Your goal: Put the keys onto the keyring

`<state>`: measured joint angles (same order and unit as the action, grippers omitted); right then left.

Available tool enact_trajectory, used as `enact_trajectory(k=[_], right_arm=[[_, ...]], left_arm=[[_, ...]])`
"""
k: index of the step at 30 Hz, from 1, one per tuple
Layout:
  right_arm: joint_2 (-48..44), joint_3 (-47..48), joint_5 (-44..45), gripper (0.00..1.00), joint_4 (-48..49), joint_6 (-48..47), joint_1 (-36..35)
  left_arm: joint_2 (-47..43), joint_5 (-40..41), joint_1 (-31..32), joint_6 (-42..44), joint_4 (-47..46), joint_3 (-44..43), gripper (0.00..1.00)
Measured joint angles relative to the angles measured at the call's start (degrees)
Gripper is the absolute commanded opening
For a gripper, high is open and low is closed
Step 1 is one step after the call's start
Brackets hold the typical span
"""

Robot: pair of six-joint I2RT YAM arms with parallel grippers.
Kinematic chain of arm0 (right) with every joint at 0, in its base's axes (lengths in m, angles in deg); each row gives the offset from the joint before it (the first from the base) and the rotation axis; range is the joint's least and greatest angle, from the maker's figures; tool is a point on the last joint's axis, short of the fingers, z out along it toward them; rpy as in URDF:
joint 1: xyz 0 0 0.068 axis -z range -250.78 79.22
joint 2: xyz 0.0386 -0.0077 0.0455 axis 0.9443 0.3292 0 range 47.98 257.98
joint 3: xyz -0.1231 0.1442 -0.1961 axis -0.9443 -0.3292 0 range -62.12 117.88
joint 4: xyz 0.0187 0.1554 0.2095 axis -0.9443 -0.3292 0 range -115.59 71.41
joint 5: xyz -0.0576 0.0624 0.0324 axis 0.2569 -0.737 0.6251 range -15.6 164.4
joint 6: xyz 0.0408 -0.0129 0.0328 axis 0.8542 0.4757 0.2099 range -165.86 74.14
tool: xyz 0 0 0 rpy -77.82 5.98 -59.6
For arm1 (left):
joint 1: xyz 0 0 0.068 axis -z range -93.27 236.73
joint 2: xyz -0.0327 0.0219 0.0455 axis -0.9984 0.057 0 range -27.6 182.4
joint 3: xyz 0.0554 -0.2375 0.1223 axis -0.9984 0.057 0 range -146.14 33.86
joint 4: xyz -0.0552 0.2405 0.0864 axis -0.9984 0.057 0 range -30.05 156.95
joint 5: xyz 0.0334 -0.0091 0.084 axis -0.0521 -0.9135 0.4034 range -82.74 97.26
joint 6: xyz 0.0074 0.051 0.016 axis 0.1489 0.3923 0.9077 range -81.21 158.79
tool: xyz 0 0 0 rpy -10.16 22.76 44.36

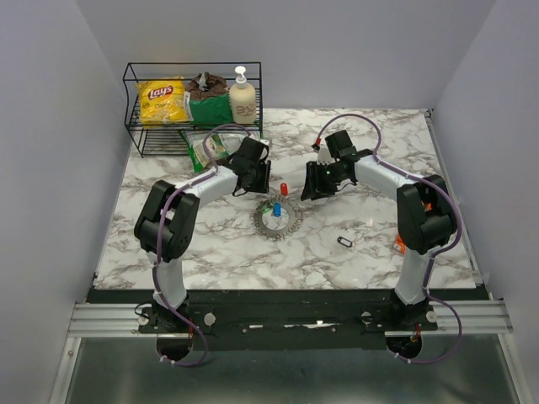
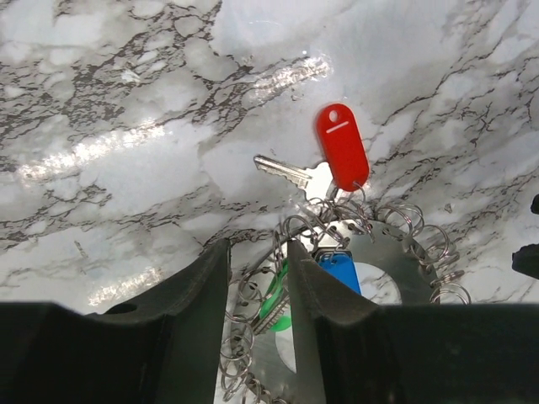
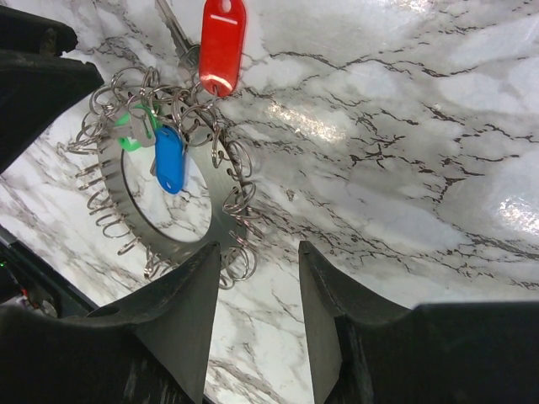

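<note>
The keyring [image 1: 287,225] is a flat metal disc edged with several wire split rings, lying mid-table; it also shows as the keyring [image 2: 404,273] and the keyring [image 3: 217,202]. The red key [image 2: 341,156] lies at its far edge with its blade on the marble, seen too as the red key [image 3: 222,42] and the red key [image 1: 284,189]. The blue key [image 2: 341,273] and the green key [image 2: 274,299] lie among the rings. My left gripper [image 2: 257,246] hovers over the green key and rings, jaws apart. My right gripper [image 3: 257,248] stands open over bare marble beside the disc.
A black wire basket [image 1: 135,126] at the back left holds a Lay's bag [image 1: 160,99], a dark packet and a soap bottle [image 1: 242,97]. A green packet [image 1: 205,148] lies before it. A small black clip [image 1: 344,241] lies front right.
</note>
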<state>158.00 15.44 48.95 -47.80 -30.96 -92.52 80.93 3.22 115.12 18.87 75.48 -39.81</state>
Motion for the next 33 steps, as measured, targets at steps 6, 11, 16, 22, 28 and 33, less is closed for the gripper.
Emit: enact_trajectory(k=[6, 11, 16, 22, 28, 33], right_arm=[[0.0, 0.0, 0.0, 0.51, 0.3, 0.0, 0.0], [0.0, 0.0, -0.1, 0.51, 0.7, 0.0, 0.0], [0.0, -0.3, -0.3, 0.51, 0.9, 0.0, 0.0], [0.0, -0.6, -0.6, 0.51, 0.9, 0.0, 0.0], [0.0, -0.8, -0.6, 0.51, 0.9, 0.0, 0.0], [0.0, -0.8, -0.7, 0.51, 0.9, 0.0, 0.0]], left_arm=[[-0.1, -0.9, -1.1, -0.2, 0.0, 0.0, 0.38], [-0.1, -2.3, -1.3, -0.2, 0.0, 0.0, 0.38], [-0.1, -4.1, -1.3, -0.2, -0.5, 0.1, 0.38], [-0.1, -5.3, -1.3, -0.2, -0.7, 0.3, 0.38], [-0.1, -5.7, -1.3, 0.0, -0.7, 0.3, 0.36], [0.5, -5.7, -1.3, 0.2, -0.5, 0.2, 0.35]])
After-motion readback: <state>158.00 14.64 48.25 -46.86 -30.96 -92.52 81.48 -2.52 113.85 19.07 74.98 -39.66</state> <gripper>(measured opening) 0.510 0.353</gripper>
